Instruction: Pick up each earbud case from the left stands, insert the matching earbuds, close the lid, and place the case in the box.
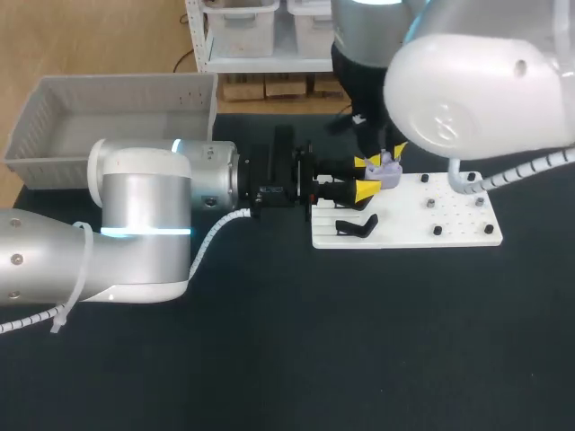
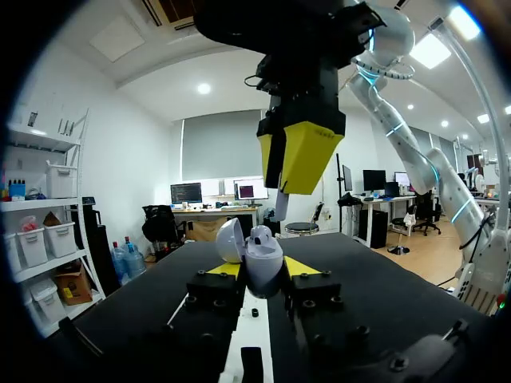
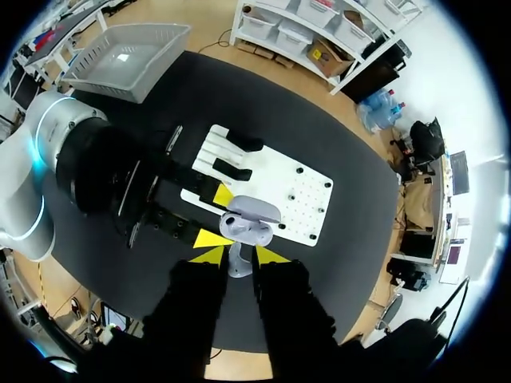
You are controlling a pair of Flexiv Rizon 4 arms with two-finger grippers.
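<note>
Gripping | earbud case (image 2: pixel 262 259), lid open | between 2 left fingers (image 2: pixel 303 266)

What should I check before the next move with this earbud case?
1. Earbud case clamped in the left gripper: ok, touched from both sides.
2. Lid open: ok.
3. Right gripper lined up above the case: ok.
4. Earbud secure in the right gripper: cannot tell. A pale piece shows there, but the grip is unclear.
5. Box on the table for the drop-off: ok, at the far left.
</note>
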